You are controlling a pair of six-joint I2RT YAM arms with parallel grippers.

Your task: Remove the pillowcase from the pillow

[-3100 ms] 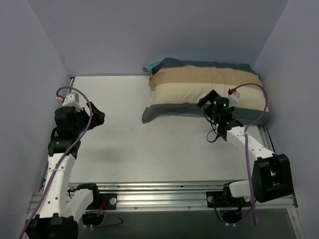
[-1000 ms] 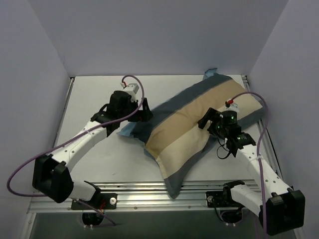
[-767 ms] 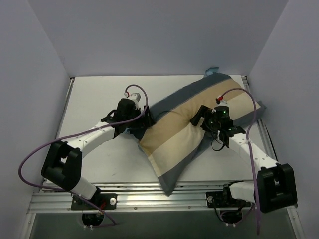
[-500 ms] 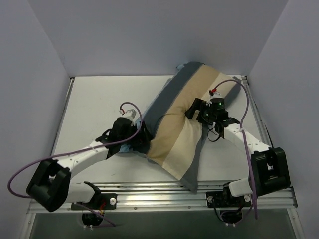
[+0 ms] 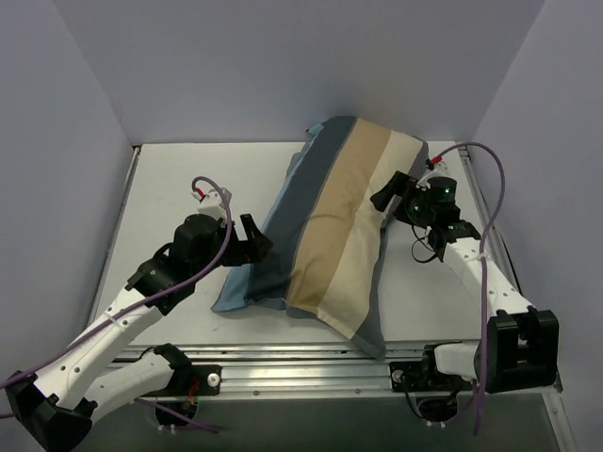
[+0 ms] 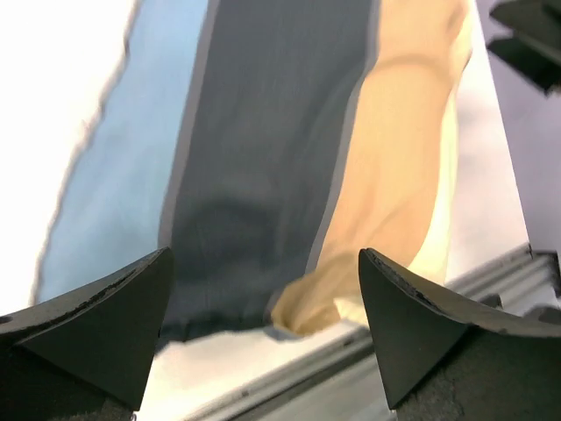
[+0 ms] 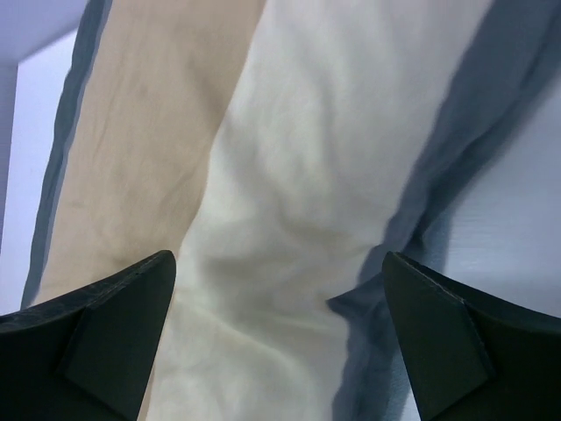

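While I watch from above, striped pillowcase [image 5: 330, 226] lies lengthwise on table [image 5: 179, 179], left gripper [image 5: 252, 240] beside its left edge, right gripper [image 5: 386, 193] at its right | left wrist: fingers [image 6: 96, 324] spread, released | right wrist: fingers spread over fabric, released

Robot test cell of a laboratory. Enclosed on the left, far and right sides by plain pale lilac panels [image 5: 283, 66]. Floored with a flat white table [image 5: 179, 179], edged along the near side by an aluminium rail [image 5: 301, 363]. Fitted with two white-and-black jointed arms mounted at that rail, left arm [image 5: 127, 306] and right arm [image 5: 476, 268], each trailing a looped purple cable [image 5: 497, 174]. One household item only, a striped pillowcase [image 5: 330, 235], lying mid-table between the arms.
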